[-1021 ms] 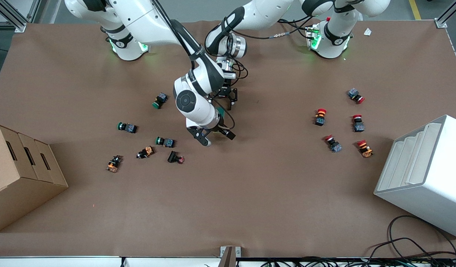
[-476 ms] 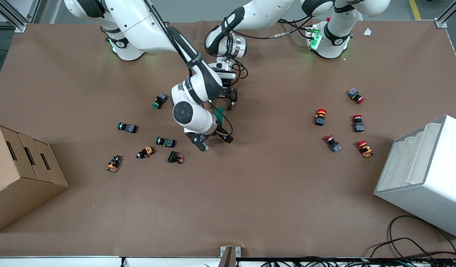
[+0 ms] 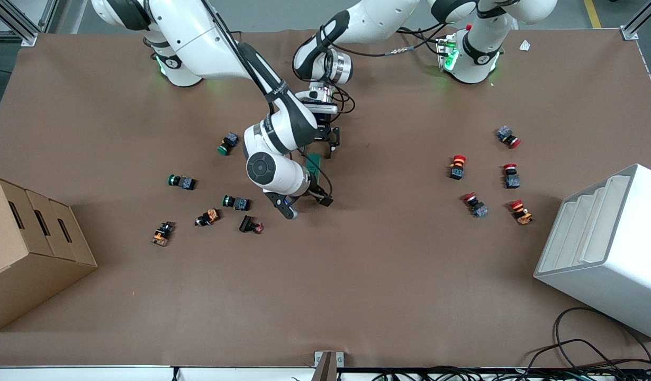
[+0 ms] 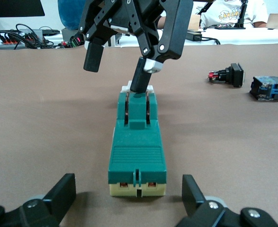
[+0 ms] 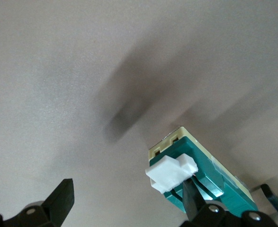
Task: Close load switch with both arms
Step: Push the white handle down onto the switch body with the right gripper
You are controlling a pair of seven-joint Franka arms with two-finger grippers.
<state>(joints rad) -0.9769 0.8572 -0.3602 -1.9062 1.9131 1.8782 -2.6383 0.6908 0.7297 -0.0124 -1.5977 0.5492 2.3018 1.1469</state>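
The load switch [image 3: 315, 163], a dark green block on a cream base, lies on the brown table between the two grippers. In the left wrist view it [image 4: 138, 151] points away from the camera, and my left gripper [image 4: 128, 190] is open with a finger on each side of its cream end, not touching. My right gripper [image 3: 307, 206] is open and low over the switch's other end. In the right wrist view [image 5: 127, 201] one black finger [image 5: 192, 201] rests against the white lever [image 5: 172, 171], and the other finger is over bare table.
Green and orange push buttons [image 3: 235, 202] lie toward the right arm's end, one dark block [image 3: 250, 225] close to the right gripper. Red-capped buttons [image 3: 457, 165] lie toward the left arm's end. A cardboard box [image 3: 29, 248] and a white rack [image 3: 606, 248] stand at the table's ends.
My right gripper has shifted slightly toward the front camera and turned a little, so more of the green switch shows. The left gripper has stayed in place.
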